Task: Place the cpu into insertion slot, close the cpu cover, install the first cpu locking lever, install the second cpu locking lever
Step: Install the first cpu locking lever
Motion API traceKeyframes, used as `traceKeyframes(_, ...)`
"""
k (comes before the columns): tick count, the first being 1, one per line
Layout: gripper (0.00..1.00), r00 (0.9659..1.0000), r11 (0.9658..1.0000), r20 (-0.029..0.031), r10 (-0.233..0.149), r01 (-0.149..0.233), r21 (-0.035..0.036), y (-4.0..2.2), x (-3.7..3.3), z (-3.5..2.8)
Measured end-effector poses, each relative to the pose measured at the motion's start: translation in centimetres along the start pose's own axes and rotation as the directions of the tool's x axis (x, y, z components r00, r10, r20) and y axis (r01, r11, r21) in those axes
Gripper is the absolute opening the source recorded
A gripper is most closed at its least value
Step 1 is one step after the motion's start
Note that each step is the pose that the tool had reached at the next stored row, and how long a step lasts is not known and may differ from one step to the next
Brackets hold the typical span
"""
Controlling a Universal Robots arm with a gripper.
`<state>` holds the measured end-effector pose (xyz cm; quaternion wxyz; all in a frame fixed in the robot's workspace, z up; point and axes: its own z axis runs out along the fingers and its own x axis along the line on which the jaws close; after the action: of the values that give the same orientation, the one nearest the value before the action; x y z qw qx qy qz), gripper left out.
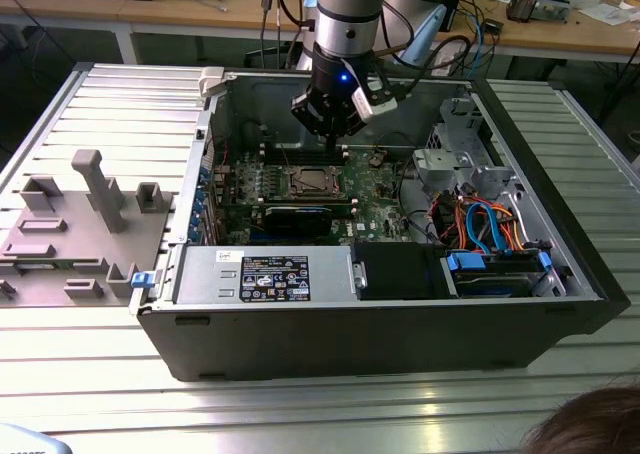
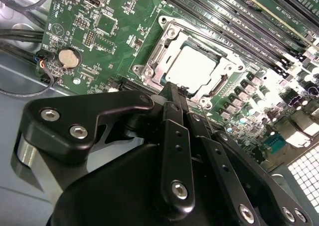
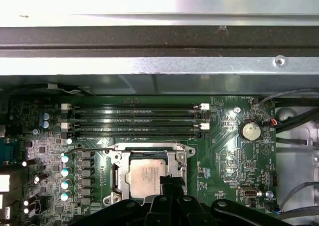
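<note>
The cpu (image 2: 192, 66) lies flat in the insertion slot (image 2: 167, 26) of the green motherboard, its shiny top lit bright. The cpu cover (image 2: 155, 61) rests down around it as a silvery frame, seen also in the first wrist view as cpu cover (image 3: 115, 173) around the cpu (image 3: 143, 175). A thin wire lever (image 3: 92, 148) runs out sideways from the socket. My gripper (image 2: 172, 89) is shut with nothing between its black fingers, the tips hovering at the socket's edge. In the exterior view the gripper (image 1: 334, 134) hangs just above the socket (image 1: 312, 182) inside the open case.
Long memory slots (image 3: 137, 119) and a coin battery (image 3: 250, 131) flank the socket. A black graphics card (image 1: 300, 217), the power supply (image 1: 265, 274) and cabled drive cage (image 1: 490, 224) crowd the case. A grey fixture tray (image 1: 80, 224) lies at the exterior view's left; a person's head (image 1: 590, 424) shows low at its right.
</note>
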<state>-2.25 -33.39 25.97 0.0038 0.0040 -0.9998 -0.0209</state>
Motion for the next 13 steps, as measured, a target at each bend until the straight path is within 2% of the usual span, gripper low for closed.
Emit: traceKeyframes(13, 0.11, 0.9994, 0.9994, -0.0013, -0.035, 0.035, -0.0063, 0.0, 0.0, 0.0)
